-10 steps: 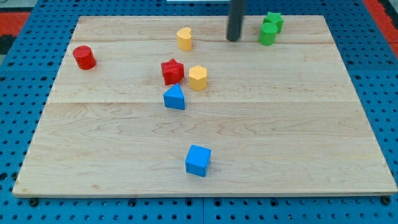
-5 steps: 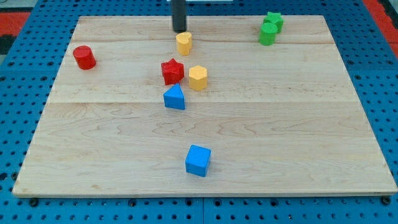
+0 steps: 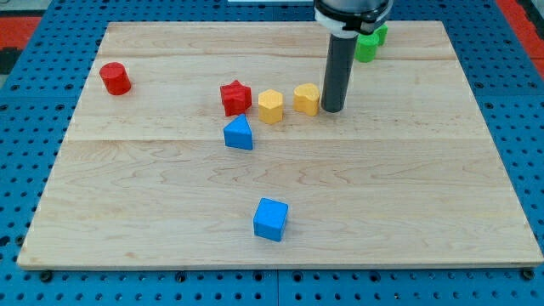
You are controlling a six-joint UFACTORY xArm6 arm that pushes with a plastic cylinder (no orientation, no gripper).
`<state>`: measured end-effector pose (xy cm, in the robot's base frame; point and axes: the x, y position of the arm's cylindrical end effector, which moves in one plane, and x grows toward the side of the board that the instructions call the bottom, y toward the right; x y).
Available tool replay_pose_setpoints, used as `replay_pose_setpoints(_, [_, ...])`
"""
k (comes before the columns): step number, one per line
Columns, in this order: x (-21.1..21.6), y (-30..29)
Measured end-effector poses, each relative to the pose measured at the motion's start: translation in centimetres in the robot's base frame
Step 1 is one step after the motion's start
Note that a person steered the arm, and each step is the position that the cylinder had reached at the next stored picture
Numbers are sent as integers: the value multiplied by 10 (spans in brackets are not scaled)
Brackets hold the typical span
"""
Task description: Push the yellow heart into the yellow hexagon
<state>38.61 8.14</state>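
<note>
The tip (image 3: 332, 110) touches the yellow heart's (image 3: 307, 99) right side — no jaws exist. The yellow hexagon (image 3: 270, 106) sits just left — apart.

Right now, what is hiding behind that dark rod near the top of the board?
Green blocks show at the rod's right edge; the rod and its housing cover much of them, so their shapes and number are unclear. My tip sits just right of the yellow heart.

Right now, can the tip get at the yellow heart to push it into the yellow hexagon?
Probably yes. My tip stands just on the view's right of the yellow heart, and the yellow hexagon lies to the heart's left with nothing between them.
</note>
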Motion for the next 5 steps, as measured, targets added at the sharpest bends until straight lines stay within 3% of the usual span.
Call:
replay_pose_setpoints(1, [-48, 4])
replay_pose_setpoints(5, [49, -18])
